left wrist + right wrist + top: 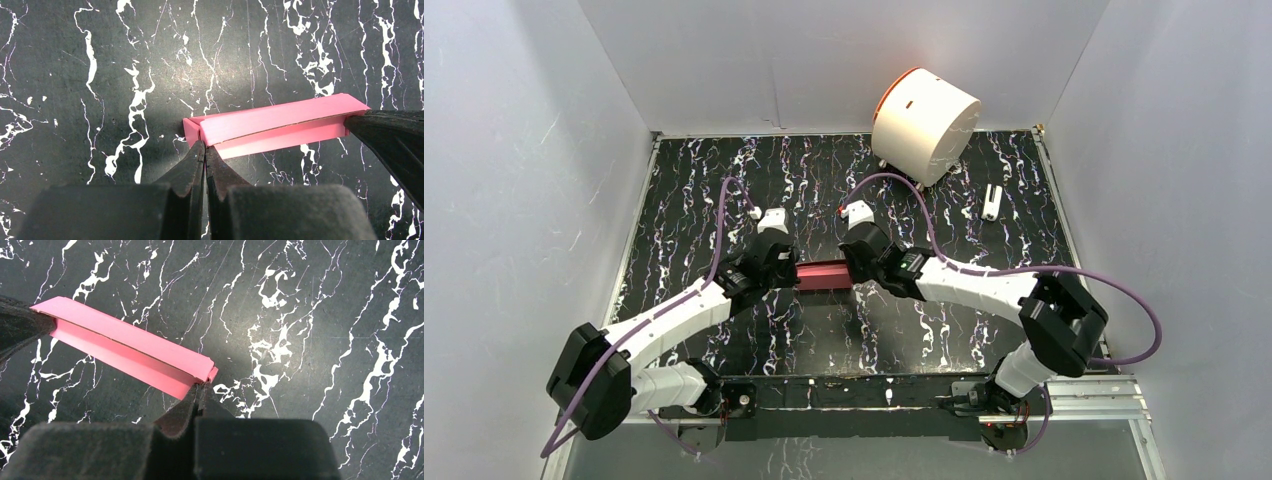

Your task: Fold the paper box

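The paper box [824, 275] is a long, narrow pink open box lying on the black marbled table between my two grippers. In the left wrist view the paper box [275, 125] runs to the right. My left gripper [205, 146] is shut, its tips touching the near edge by the box's left end flap. In the right wrist view the paper box [125, 345] stretches away to the left. My right gripper [202, 386] is shut too, tips against the seam at the right end flap. No cardboard shows between either pair of fingers. Each wrist view catches the other gripper at the box's far end.
A large white cylinder with an orange rim [924, 125] lies on its side at the back right. A small white part [991, 202] sits near the right wall. Grey walls enclose the table on three sides.
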Controlling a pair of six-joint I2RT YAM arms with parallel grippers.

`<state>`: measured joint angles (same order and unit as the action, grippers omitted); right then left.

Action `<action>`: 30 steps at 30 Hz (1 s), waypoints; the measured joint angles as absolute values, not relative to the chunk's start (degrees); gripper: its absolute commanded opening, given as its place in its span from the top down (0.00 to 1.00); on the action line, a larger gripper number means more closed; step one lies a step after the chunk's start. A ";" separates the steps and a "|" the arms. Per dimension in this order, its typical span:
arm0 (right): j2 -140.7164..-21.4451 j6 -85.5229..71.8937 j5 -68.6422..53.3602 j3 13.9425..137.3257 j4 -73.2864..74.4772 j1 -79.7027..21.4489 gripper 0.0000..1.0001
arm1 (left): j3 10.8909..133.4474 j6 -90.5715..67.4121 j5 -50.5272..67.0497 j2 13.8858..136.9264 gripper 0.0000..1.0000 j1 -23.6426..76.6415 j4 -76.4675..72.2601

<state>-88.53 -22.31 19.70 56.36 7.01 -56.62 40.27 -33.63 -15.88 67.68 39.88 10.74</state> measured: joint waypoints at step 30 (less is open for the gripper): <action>-85.06 -30.33 15.00 53.04 -1.72 -52.03 0.50 | 38.79 -33.69 -16.32 66.89 1.00 40.14 8.54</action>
